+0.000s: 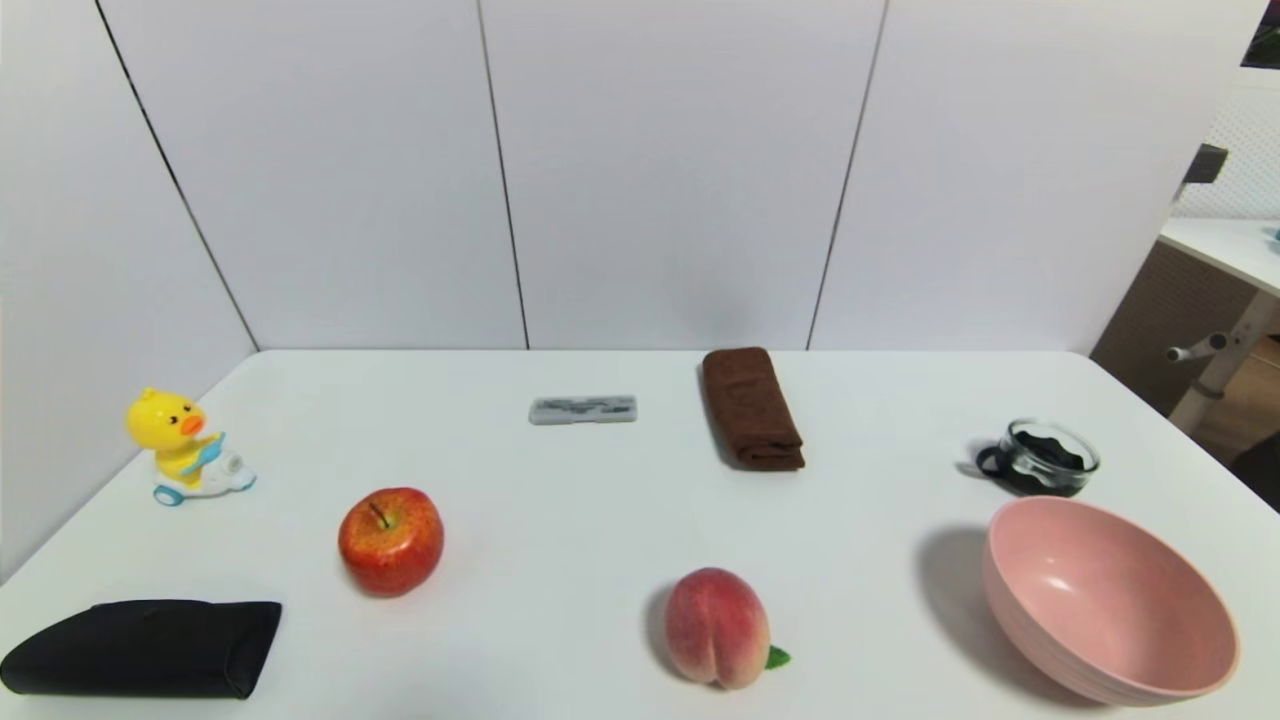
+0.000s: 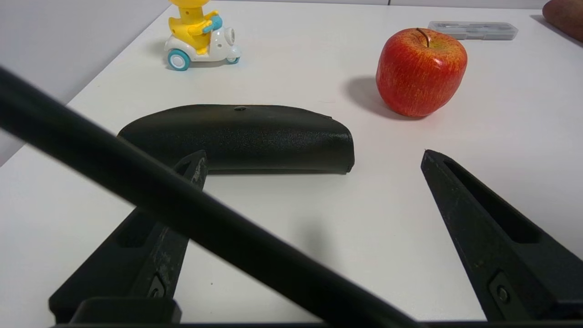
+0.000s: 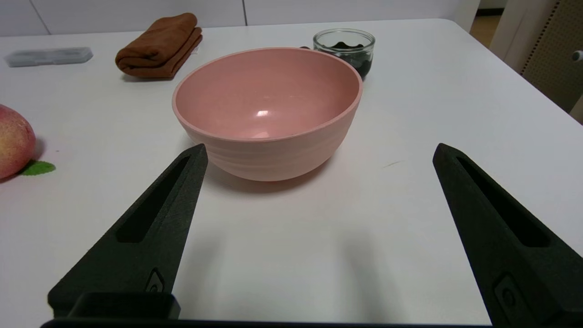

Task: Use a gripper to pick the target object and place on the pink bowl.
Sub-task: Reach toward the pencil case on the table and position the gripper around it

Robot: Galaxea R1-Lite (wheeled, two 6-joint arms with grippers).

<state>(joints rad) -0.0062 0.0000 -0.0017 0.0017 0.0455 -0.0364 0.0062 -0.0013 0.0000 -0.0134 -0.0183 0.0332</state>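
The target object, a flat light-grey bar (image 1: 583,409) with dark markings, lies flat at the far middle of the table, also seen as the bar (image 2: 473,30) and the bar (image 3: 48,56). The pink bowl (image 1: 1110,600) stands empty at the near right, bowl (image 3: 268,114). Neither arm shows in the head view. My left gripper (image 2: 312,157) is open near the table's front left, just short of the black pouch, with nothing between its fingers. My right gripper (image 3: 319,150) is open low over the table, just before the bowl, holding nothing.
A brown folded towel (image 1: 750,407) lies right of the bar. A dark glass dish (image 1: 1048,457) stands behind the bowl. An apple (image 1: 391,540), a peach (image 1: 718,627), a yellow duck toy (image 1: 185,446) and a black pouch (image 1: 145,647) lie around. A black cable (image 2: 182,218) crosses the left wrist view.
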